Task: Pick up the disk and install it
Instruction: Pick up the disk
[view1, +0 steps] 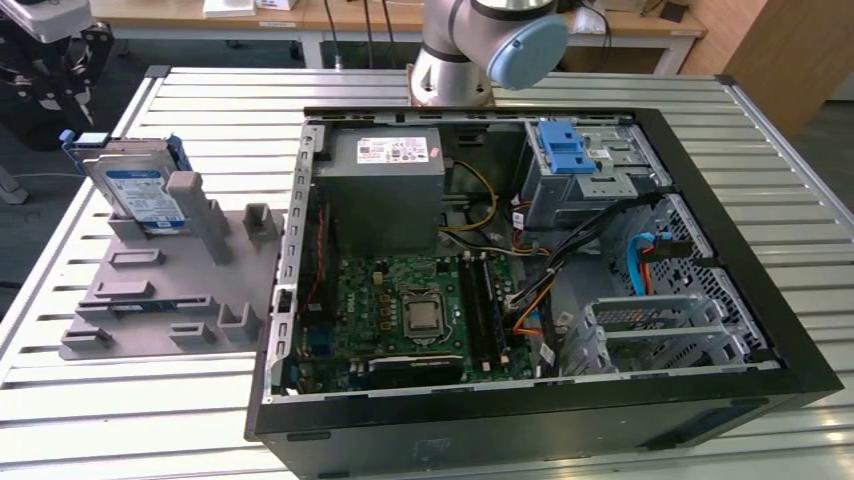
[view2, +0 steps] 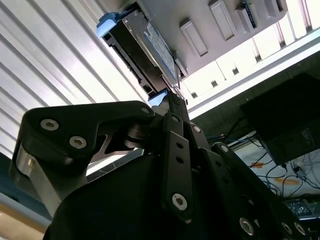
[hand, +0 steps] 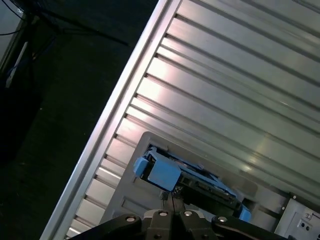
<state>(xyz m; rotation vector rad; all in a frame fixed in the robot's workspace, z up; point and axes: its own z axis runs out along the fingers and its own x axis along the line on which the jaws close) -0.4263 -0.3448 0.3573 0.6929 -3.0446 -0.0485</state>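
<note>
The disk (view1: 140, 195) stands on edge in a grey holder (view1: 147, 290) on the tabletop (view1: 134, 420); the hand (hand: 171, 196), pressed together and empty, points at the disk's top edge, close by

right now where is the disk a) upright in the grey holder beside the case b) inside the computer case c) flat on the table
a: the disk stands on edge in the grey holder, at the exterior view's left of the open computer case.
</note>
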